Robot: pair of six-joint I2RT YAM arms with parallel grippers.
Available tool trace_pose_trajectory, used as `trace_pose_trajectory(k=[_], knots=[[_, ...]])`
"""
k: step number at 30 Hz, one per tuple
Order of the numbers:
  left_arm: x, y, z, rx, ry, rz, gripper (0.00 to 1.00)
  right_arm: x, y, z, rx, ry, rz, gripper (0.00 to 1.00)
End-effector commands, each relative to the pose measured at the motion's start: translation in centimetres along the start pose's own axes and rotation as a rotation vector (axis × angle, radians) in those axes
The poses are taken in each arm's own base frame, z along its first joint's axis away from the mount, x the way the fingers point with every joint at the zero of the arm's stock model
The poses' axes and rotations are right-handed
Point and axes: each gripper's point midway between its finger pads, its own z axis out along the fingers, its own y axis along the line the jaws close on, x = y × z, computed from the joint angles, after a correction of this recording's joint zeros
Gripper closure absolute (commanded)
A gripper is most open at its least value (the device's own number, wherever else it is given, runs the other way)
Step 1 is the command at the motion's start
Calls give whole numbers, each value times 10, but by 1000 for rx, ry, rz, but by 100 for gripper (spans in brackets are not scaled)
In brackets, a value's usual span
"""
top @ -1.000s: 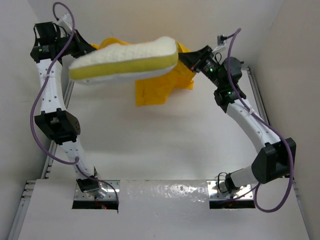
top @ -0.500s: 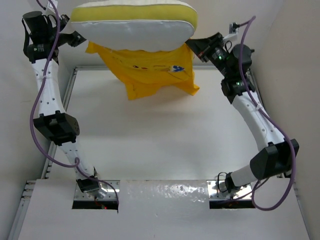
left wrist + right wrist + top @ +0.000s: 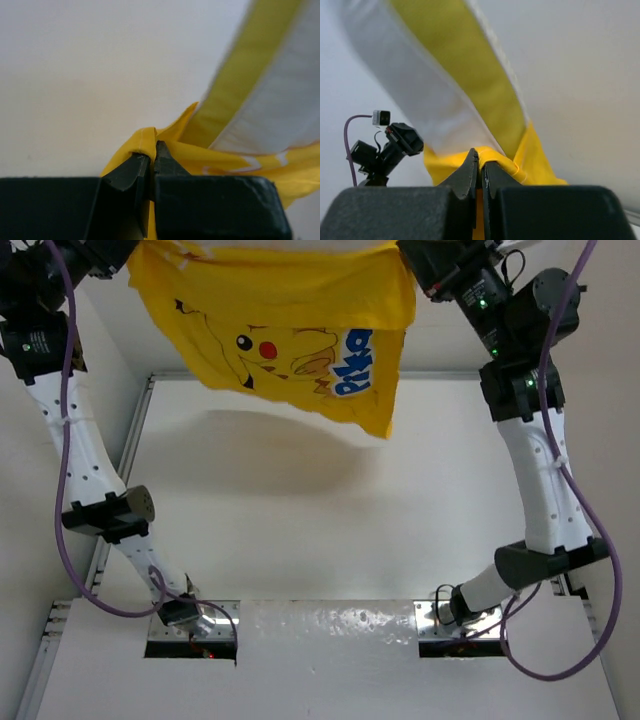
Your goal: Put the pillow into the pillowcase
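Cloth fills the top of the overhead view: the pillowcase (image 3: pixel 290 340) hangs in the air above the far edge of the tabletop (image 3: pixel 300 560), spread between the two raised arms. Its printed side faces the camera, showing the Pikachu cartoon and part of the blue lettering. Its lowest corner droops toward the far right corner, and none of it touches the tabletop.

The left tool (image 3: pixel 152 150) is clenched on a folded edge of the pillowcase (image 3: pixel 200 152), with yellow cloth pinched between the closed fingertips. The right tool (image 3: pixel 480 160) is likewise clamped tight on a fold of the pillowcase (image 3: pixel 535 160).

In the left wrist view, the pillow (image 3: pixel 285 105) rises up and to the right from the bunched cloth just beside the fingertips, its yellow edge band next to its white face. In the right wrist view, the pillow (image 3: pixel 420 85) slants up and to the left from the gripped fold, again showing its white face and yellow band. How deep it sits inside the case cannot be told, and the overhead view cuts it off at the top.
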Motion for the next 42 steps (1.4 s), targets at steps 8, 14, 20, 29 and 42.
trace_pose_trajectory(k=[8,14,20,29,42], knots=[[-94,-53,-34,-42,-320,367,100,-57,28,9,-3,-134,-159,100],[7,14,-12,-86,-44,142,100,30,-22,-43,99,-82,-109,100],[-68,-64,-33,-19,-243,316,100,7,22,-16,103,51,-251,100],[-96,-87,-46,40,-307,362,100,-52,60,-33,65,-140,-328,100],[37,-13,-9,-55,49,174,100,13,-7,-52,221,-33,-307,100]])
